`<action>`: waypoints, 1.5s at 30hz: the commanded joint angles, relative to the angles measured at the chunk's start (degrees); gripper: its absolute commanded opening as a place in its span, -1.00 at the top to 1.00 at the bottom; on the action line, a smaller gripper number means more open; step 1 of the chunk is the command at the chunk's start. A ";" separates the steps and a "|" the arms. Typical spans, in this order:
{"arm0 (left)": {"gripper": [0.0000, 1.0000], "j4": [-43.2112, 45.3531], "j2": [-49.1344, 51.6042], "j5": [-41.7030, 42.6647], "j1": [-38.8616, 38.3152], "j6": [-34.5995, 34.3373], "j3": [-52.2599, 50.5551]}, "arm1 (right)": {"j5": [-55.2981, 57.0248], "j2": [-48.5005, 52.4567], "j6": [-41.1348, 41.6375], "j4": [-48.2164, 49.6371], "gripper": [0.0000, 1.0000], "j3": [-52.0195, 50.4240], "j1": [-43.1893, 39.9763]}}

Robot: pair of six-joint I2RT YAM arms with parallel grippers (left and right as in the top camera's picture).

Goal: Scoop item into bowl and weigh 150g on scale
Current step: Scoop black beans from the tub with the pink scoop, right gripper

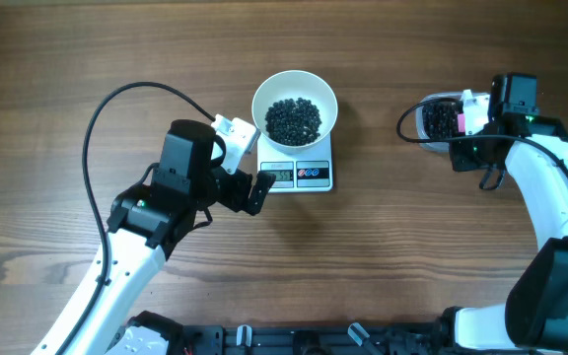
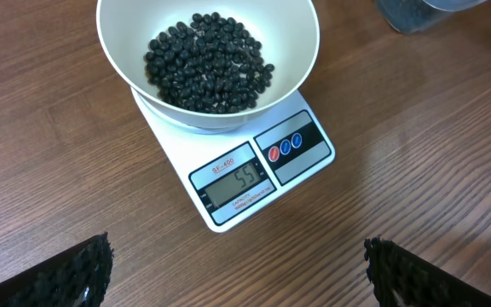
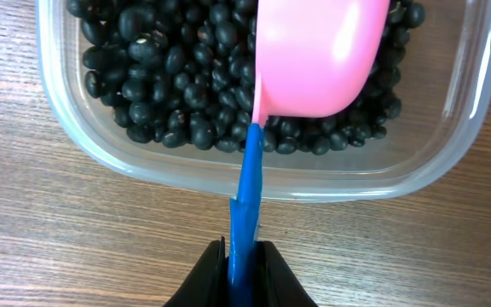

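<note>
The left arm (image 1: 126, 266) and the right arm (image 1: 547, 194), one on each side of the scale (image 1: 299, 174), have white links and black joint housings. A thin black cable (image 1: 146, 85) loops from the left arm. Its finger pads (image 2: 66, 275) are black with small bumps.

The beans (image 2: 207, 64) were glossy black, the bowl (image 2: 298, 51) plain white. The scale (image 2: 217, 220) was white, with a grey display (image 2: 233, 183) and one red and two blue buttons (image 2: 285, 147). The scoop (image 3: 314, 60) was pink with a blue handle (image 3: 247, 188), the tub (image 3: 101, 153) clear, the table (image 2: 433, 170) streaked brown wood grain.
</note>
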 commanded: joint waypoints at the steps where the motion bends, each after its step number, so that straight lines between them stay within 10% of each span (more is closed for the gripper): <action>1: -1.00 -0.02 0.44 0.50 -0.20 0.66 -0.28 | -4.87 1.07 0.42 -1.22 0.91 -0.79 0.02; 45: -1.00 -0.04 0.44 0.50 -0.20 0.66 -0.28 | -13.97 1.07 3.37 -5.03 0.91 -0.79 -1.81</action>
